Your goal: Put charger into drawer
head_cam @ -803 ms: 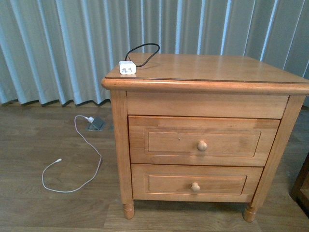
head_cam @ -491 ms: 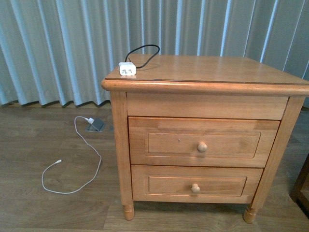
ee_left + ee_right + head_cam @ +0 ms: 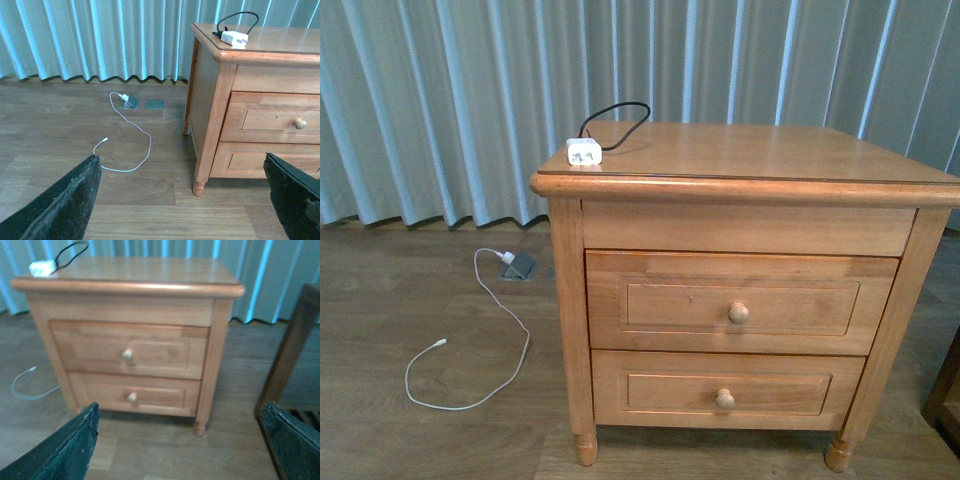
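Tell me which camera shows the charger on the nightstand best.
The front view: the charger is sharp, with its front face toward the camera. The left wrist view shows it from the side; the right wrist view shows it small and blurred.

1. The nightstand (image 3: pixel 740 150) is varnished light wood, and its top is smooth with a glossy sheen.
2. The drawer (image 3: pixel 650 305) front and its knob (image 3: pixel 738 313) are the same wood, with a satin finish.
3. The charger (image 3: pixel 584 152) is smooth white plastic, and its cable (image 3: pixel 620 110) is matt black.
4. The floor (image 3: pixel 420 290) is matt, wood-grained plank.
5. The curtain (image 3: pixel 440 100) is pleated cloth.
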Robot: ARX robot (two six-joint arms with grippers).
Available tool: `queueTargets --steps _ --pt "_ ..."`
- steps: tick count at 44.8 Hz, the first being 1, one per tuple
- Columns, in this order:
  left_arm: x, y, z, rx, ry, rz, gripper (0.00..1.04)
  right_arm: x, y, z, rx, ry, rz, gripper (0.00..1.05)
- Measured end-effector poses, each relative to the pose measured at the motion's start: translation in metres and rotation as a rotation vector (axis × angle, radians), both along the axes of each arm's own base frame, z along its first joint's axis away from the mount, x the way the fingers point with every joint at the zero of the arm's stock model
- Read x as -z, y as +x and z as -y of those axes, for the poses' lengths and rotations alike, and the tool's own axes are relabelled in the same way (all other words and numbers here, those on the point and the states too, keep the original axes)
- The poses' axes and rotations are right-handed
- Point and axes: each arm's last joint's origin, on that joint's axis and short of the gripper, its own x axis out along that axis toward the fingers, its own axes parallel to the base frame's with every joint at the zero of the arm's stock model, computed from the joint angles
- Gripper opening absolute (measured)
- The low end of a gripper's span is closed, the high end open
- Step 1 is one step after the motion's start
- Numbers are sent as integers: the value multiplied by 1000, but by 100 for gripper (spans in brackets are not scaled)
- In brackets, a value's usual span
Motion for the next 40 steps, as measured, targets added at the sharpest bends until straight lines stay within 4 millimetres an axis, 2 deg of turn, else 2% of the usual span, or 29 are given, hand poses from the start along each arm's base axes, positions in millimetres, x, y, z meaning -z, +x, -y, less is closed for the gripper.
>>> queueTargets --steps 3,6,10,16,22,29,40 --pt "0 0 0 0 0 0 99 2 4 -3 -77 -7 -50 96" --pt "0 0 0 0 0 0 99 -8 12 -8 -97 -15 -70 96" --pt "0 0 0 0 0 0 99 -19 31 -15 -116 -27 -105 96" --pt "0 0 0 0 0 0 99 -23 55 -24 -111 -41 -127 96" --pt "0 0 0 0 0 0 99 -21 89 -37 -119 -61 -167 96" --pt "0 0 0 0 0 0 99 -15 117 -53 -145 -85 -186 96" --pt "0 0 0 0 0 0 99 2 164 -89 -172 -170 -187 96"
